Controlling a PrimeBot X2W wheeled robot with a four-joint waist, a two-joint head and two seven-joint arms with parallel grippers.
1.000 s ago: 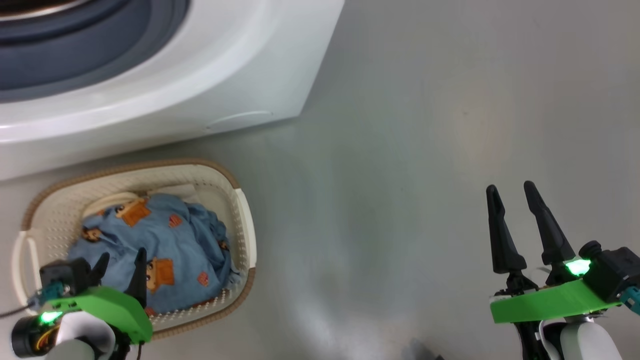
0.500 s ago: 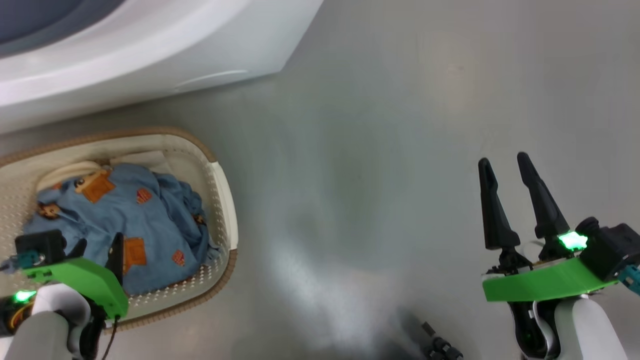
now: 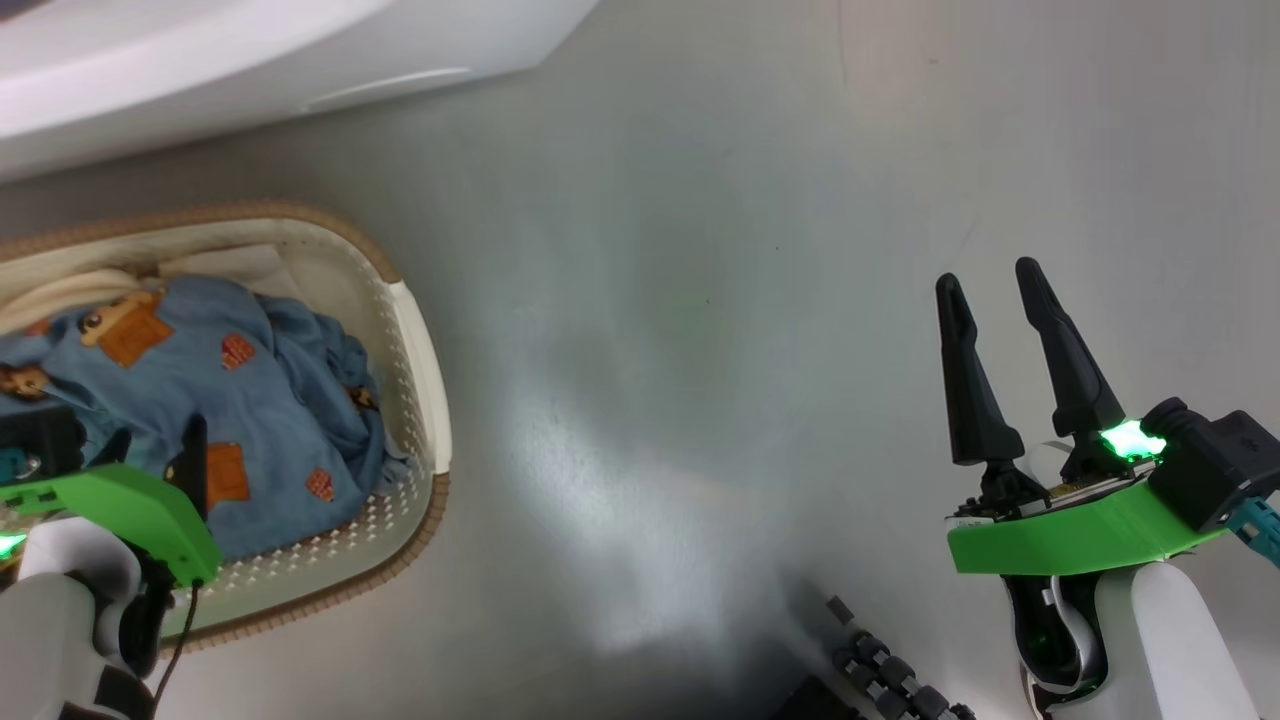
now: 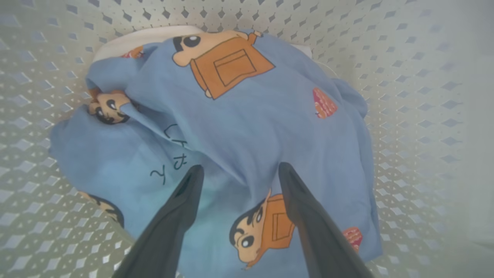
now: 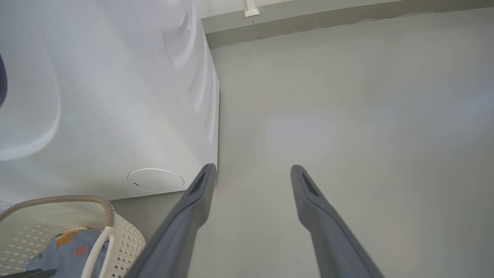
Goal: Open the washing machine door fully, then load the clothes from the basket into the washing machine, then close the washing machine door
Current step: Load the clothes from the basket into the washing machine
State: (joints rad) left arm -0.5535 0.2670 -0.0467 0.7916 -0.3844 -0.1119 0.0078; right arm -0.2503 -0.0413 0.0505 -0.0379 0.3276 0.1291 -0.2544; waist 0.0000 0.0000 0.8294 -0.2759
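Left gripper (image 4: 240, 166) hung spread over clothes (image 4: 247, 116) in basket (image 3: 420, 340) at nine o'clock; right gripper (image 3: 988, 274), also apart, at four o'clock

A few dark brush-style characters printed on the clothes (image 4: 239, 127), creased and turned, not legible
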